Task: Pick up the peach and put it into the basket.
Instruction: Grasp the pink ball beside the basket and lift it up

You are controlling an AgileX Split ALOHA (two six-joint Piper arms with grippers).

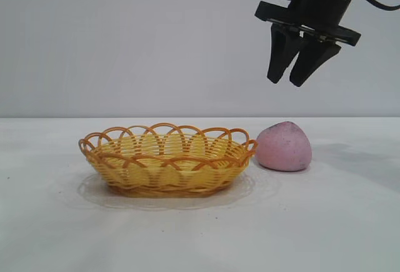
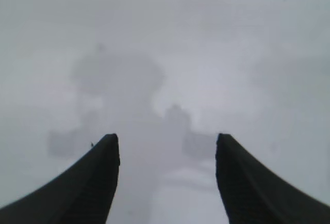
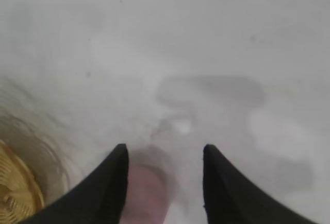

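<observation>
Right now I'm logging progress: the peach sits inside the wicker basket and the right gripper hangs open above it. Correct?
Not quite. The exterior view shows the peach on the table beside the wicker basket, not inside. The right gripper does hang open above it.

level exterior camera faces basket (image 1: 167, 159) closely; right wrist view shares it.

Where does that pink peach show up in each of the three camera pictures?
Exterior view: the peach sits on the table just right of the basket, below the right gripper.
Left wrist view: not in it; only bare table past the open left gripper.
Right wrist view: the peach is at the bottom edge, between the fingertips.
Shared landmark: the basket, beside the peach in both.
</observation>
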